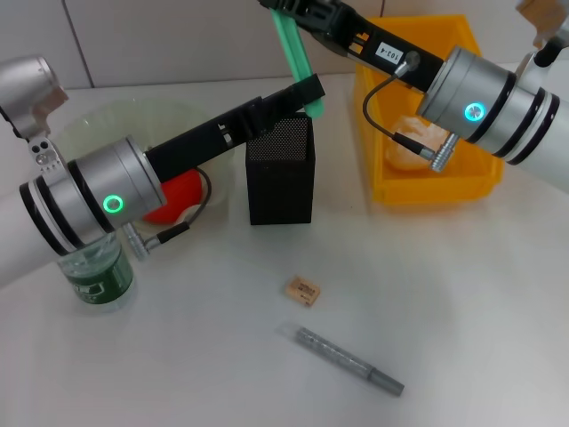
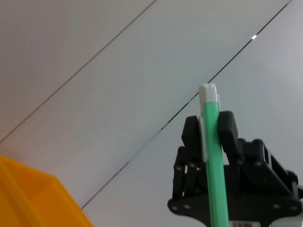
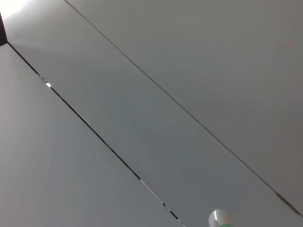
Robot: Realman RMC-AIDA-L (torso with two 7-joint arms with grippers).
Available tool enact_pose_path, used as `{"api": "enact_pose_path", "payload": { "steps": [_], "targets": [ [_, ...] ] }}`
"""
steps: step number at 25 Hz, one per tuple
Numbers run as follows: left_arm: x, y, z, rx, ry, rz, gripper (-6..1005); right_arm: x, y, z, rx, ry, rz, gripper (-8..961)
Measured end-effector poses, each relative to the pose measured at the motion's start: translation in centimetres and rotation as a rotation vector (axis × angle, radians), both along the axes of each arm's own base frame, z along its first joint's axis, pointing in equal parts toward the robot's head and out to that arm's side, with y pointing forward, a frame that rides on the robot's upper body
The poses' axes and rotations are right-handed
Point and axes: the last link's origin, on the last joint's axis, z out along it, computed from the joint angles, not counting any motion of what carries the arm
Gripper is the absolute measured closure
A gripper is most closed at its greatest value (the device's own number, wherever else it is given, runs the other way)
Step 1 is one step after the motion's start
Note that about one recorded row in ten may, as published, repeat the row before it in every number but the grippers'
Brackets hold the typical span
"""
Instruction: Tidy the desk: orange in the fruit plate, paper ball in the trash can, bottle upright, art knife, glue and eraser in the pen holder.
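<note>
Green glue stick [image 1: 298,53] is at left gripper, grip state unreadable, above pen holder [image 1: 281,173]; right gripper reaches alongside, opening.

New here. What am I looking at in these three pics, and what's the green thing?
It is a two-armed robot tidying a desk. The wide picture comes from its head camera, looking down. The other two come from cameras on each wrist and mostly show the wall.

The left end effector is at a green stick-shaped tool above the black mesh pen holder. I can't tell which tool it is, or whether that gripper is closed on it. The right end effector reaches in beside it.

On the table:
- a yellow trash can with a paper ball inside
- an orange in a glass fruit plate
- a standing bottle
- a tan eraser
- a grey pen-like item
</note>
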Motion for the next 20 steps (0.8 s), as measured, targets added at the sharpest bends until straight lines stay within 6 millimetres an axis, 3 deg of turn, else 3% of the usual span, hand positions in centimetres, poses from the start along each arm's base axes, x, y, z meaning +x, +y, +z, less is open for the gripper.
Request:
{"api": "enact_pose_path", "payload": {
  "steps": [9, 15, 20],
  "targets": [
    [0.4, -0.1, -0.1, 0.003, 0.006, -0.030, 905, 0.0, 0.0, 0.1, 0.000, 0.005, -0.002, 631],
    [0.7, -0.2, -0.3, 0.003, 0.022, -0.056, 905, -0.1, -0.2, 0.6, 0.001, 0.021, 0.022, 485],
    [0.7, -0.3, -0.4, 0.025, 0.047, -0.085, 904, 1.1, -1.3, 3.0, 0.013, 0.066, 0.046, 302]
  ]
}}
